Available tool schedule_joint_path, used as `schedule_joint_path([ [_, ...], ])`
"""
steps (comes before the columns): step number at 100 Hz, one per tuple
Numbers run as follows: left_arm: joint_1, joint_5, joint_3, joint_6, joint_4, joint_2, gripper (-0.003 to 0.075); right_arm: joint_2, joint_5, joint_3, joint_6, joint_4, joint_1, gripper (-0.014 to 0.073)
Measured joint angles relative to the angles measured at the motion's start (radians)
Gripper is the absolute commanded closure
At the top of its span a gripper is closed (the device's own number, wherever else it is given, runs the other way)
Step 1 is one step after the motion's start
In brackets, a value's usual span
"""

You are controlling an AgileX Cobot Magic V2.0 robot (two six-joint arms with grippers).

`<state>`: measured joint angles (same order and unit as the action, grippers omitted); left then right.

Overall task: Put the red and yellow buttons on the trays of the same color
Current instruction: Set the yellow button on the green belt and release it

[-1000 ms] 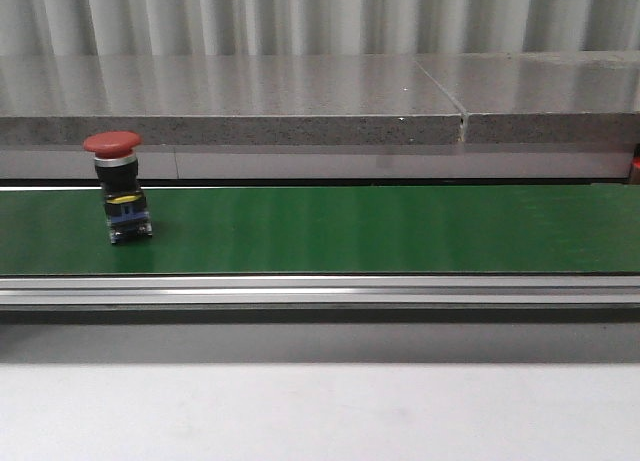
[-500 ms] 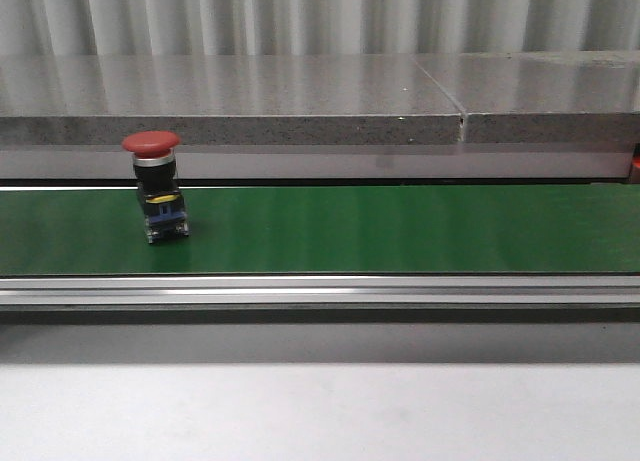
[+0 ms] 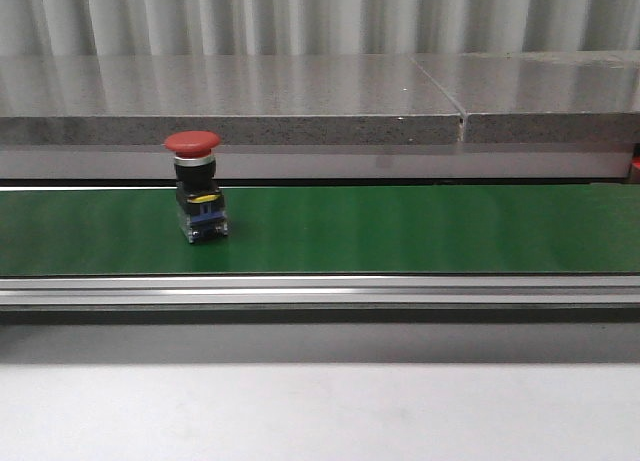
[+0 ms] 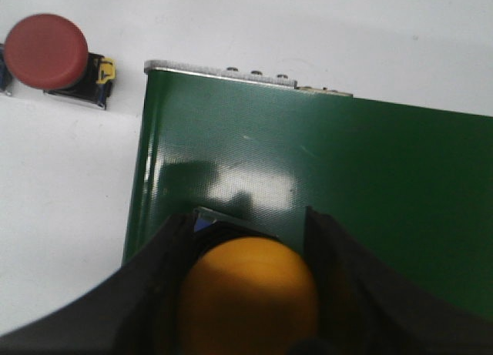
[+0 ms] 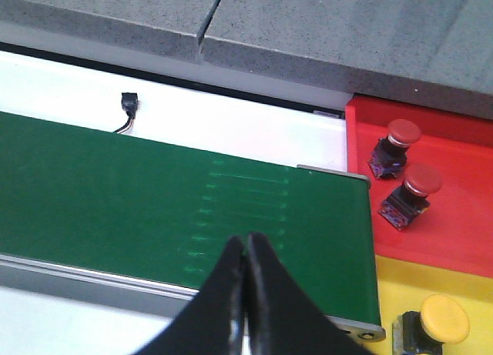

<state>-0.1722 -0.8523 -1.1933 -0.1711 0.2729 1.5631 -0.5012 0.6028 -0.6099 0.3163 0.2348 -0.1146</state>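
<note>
1. One red button [image 3: 196, 195] stands upright on the green belt [image 3: 420, 229], left of centre in the front view; no arm is near it there.
2. We see the left gripper [image 4: 246, 293] at the bottom of its wrist frame, jaws clamped around a yellow button [image 4: 248, 293], held over the belt's end [image 4: 231, 147], probably to set it down there as the feed point.
3. Another red button [image 4: 48, 53] sits off the belt on the white surface [image 4: 62, 185], upper left of that frame, likely waiting for pickup.
4. The right gripper [image 5: 246, 274] has its fingers pressed together, holding nothing, and hangs over the belt's other end beside the trays, so we judge it waits to catch arrivals.
5. Two red buttons [image 5: 404, 166] lie in the red tray [image 5: 462, 216]; one yellow button [image 5: 443, 318] is in the yellow tray [image 5: 408, 282], lower right of the right wrist frame.
</note>
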Motion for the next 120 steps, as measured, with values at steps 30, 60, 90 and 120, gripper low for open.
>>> schedule_joint_path([
  [30, 0.000, 0.015, 0.008, -0.036, 0.014, 0.041, 0.0643, 0.000, 0.000, 0.000, 0.000, 0.000, 0.000, 0.0662],
  [60, 0.000, 0.015, 0.008, -0.052, 0.021, 0.041, 0.0141, 0.000, 0.000, 0.000, 0.000, 0.000, 0.000, 0.0662],
  [90, 0.014, 0.007, 0.008, -0.054, 0.030, 0.034, 0.0122, 0.000, 0.000, 0.000, 0.000, 0.000, 0.000, 0.0662],
  [120, 0.052, 0.045, 0.008, -0.103, 0.032, -0.079, 0.0122, 0.000, 0.000, 0.000, 0.000, 0.000, 0.000, 0.0662],
])
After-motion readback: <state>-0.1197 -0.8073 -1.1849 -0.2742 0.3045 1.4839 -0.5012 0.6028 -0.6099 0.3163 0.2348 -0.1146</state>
